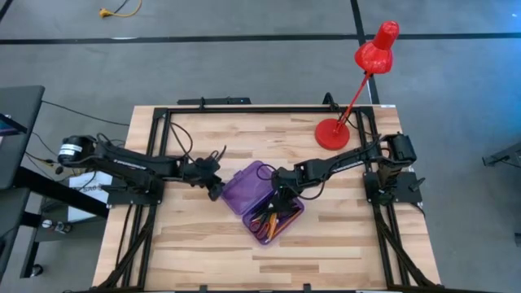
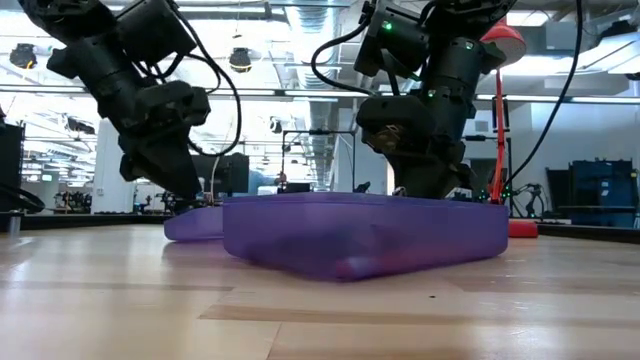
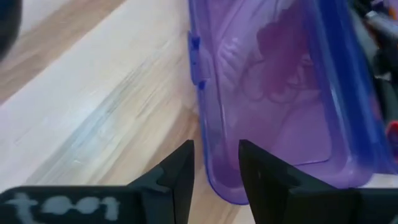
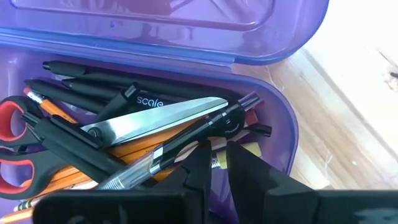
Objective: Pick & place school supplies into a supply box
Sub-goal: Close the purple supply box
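Note:
The purple supply box (image 1: 295,213) lies open in the middle of the table, with its lid (image 1: 248,185) flat on the wood toward the far left. Inside lie red-handled scissors (image 4: 155,121), orange pencils (image 4: 142,149) and black pens (image 4: 81,78), piled across one another. My left gripper (image 3: 216,177) is open at the lid's left corner, a finger on either side of the rim. My right gripper (image 4: 219,155) points down into the box, its fingers a narrow gap apart among the supplies. My left gripper straddles the lid's rim near its rounded corner (image 3: 217,186), slanting down from the table's left. I cannot tell whether the fingers touch the rim; the lid lies flat. My right gripper comes from above. A black-and-clear pen (image 4: 186,140) lies against one fingertip (image 4: 200,155). I cannot tell whether anything is pinched in the gap.
A red desk lamp (image 1: 352,102) stands at the table's far right, its base (image 1: 332,133) on the wood. A black frame (image 1: 244,108) runs along the table's edges. Bare wood lies in front of the box and to its left.

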Controlling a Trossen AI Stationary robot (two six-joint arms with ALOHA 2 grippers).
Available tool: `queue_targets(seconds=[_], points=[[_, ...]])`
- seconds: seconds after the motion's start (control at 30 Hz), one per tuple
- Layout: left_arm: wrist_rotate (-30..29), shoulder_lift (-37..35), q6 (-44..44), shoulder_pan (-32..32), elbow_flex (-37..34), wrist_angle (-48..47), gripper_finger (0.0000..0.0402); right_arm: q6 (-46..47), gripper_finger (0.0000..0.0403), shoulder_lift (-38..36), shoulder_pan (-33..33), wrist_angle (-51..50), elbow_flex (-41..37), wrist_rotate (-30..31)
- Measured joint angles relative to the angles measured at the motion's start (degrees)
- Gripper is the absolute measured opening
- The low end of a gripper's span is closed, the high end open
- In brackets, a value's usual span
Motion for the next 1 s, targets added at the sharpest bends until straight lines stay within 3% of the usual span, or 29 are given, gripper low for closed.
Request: queue_targets(seconds=[0.13, 0.23, 0.43, 0.7, 1.0], points=[[-1.32, 1.33, -2.93, -1.59, 0.02, -1.44, 0.0119, 0.95, 0.0042, 0.00, 0.00, 0.12, -0.01, 0.00], [2.68, 3.55, -3.92, -1.56, 0.02, -1.60, 0.0137, 0.97, 0.0042, 0.00, 0.00, 0.31, -0.01, -0.01], [4.48, 8.21, -7.36, -1.21, 0.00, 0.31, 0.0197, 0.99, 0.0042, 0.00, 0.13, 0.63, -0.01, -0.02], [8.02, 8.93, -7.43, -0.26, 0.00, 6.31, 0.0272, 0.99, 0.0042, 0.00, 0.26, 0.61, -0.01, -0.05], [15.37, 9.06, -5.43, 2.17, -0.07, 11.33, 0.0281, 0.93, 0.0042, 0.00, 0.50, 0.44, -0.01, -0.23]])
